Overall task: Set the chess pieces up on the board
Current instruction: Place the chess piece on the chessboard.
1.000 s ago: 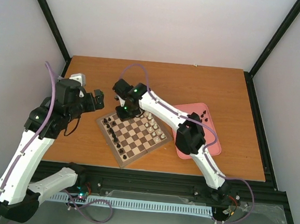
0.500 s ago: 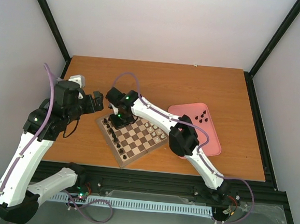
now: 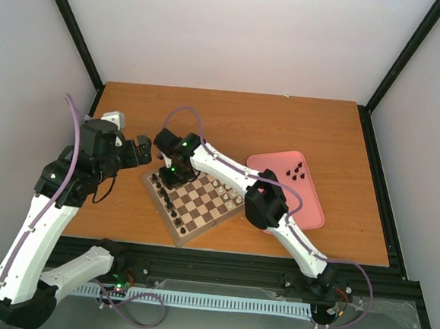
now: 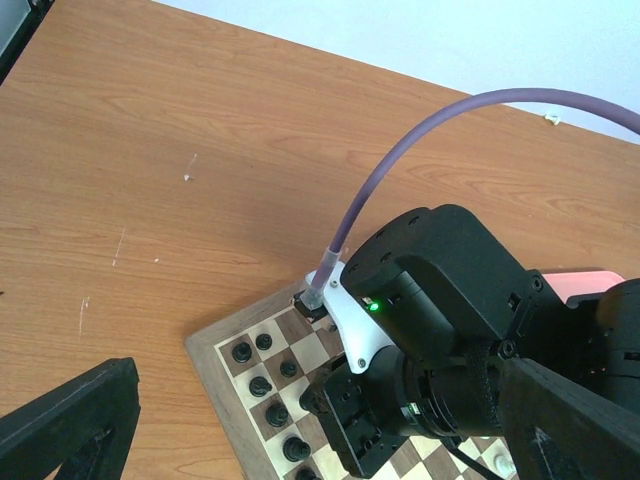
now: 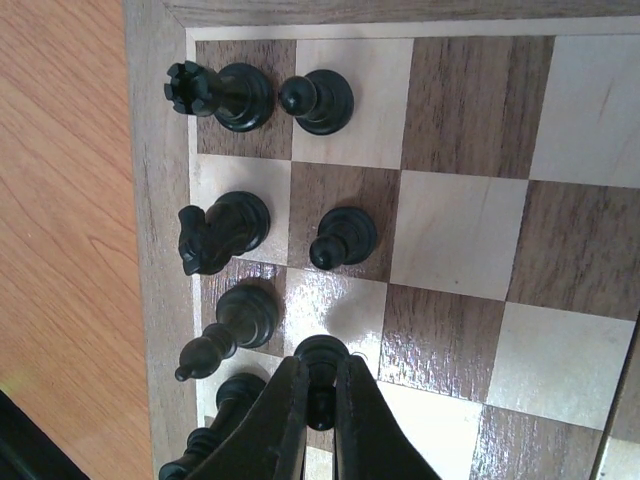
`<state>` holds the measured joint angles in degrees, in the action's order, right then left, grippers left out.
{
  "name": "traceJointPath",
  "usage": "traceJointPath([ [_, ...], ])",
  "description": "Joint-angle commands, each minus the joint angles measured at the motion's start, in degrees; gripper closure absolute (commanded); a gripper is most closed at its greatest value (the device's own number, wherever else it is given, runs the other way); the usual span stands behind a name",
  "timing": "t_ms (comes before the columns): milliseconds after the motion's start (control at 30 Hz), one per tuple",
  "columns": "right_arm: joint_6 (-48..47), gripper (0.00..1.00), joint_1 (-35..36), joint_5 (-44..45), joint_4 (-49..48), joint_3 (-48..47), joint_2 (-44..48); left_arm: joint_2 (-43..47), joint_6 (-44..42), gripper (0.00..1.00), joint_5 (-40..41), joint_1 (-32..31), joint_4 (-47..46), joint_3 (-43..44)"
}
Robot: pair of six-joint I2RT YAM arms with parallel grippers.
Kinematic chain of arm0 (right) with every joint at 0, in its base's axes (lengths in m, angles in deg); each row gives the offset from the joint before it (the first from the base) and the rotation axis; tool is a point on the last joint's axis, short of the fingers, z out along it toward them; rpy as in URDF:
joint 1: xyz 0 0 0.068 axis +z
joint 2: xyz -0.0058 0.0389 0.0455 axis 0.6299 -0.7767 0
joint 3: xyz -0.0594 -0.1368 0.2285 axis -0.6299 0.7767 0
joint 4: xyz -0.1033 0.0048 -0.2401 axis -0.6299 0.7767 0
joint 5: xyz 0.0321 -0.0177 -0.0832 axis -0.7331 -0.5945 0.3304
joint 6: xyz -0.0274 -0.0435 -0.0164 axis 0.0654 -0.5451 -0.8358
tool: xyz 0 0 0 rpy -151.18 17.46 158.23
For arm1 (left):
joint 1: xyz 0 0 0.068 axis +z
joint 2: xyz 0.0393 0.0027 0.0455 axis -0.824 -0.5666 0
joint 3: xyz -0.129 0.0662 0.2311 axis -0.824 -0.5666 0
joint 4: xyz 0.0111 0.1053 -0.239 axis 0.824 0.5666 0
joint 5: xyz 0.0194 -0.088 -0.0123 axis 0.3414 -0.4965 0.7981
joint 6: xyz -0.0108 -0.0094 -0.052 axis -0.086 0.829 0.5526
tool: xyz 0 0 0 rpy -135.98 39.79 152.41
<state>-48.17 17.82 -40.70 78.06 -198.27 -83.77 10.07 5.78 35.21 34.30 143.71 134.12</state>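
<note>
Right tool (image 5: pixel 322 375) is pinched nearly shut on a black pawn (image 5: pixel 322 352), gripping it from the sides, likely so its base can meet the cream square upright; it sits in line with the set pawns (image 5: pixel 340 240) fronting the rook (image 5: pixel 215 95) and knight (image 5: pixel 212 238); the board (image 5: pixel 155 200) lies angled on the desk (image 3: pixel 231 120), the pink tray (image 3: pixel 312 210) beside it holding more black pieces (image 3: pixel 296 170); the left tool (image 3: pixel 141 149) hangs wide open, empty, clear of the work.

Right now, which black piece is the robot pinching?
The pawn pinched in the right end effector, next to the bishop; every other one stands free.
</note>
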Motion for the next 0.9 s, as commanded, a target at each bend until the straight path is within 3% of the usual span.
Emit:
traceJointPath([
  [0,0.34,0.97,0.26,-0.09,0.48,-1.82,-1.74,0.88,-0.3,0.0,-0.37,0.21,0.46,-0.21],
  [433,0.2,0.95,0.27,-0.29,1.02,-2.1,-2.59,0.63,-0.57,0.0,-0.45,0.25,0.02,-0.48],
  [667,0.02,0.82,0.27,0.18,1.1,-2.33,-2.14,0.62,-0.65,0.0,-0.42,0.24,-0.02,-0.44],
  [867,-0.36,0.8,0.27,0.28,0.68,-2.42,-1.45,0.51,-0.82,0.0,-0.37,0.27,-0.03,-0.22],
])
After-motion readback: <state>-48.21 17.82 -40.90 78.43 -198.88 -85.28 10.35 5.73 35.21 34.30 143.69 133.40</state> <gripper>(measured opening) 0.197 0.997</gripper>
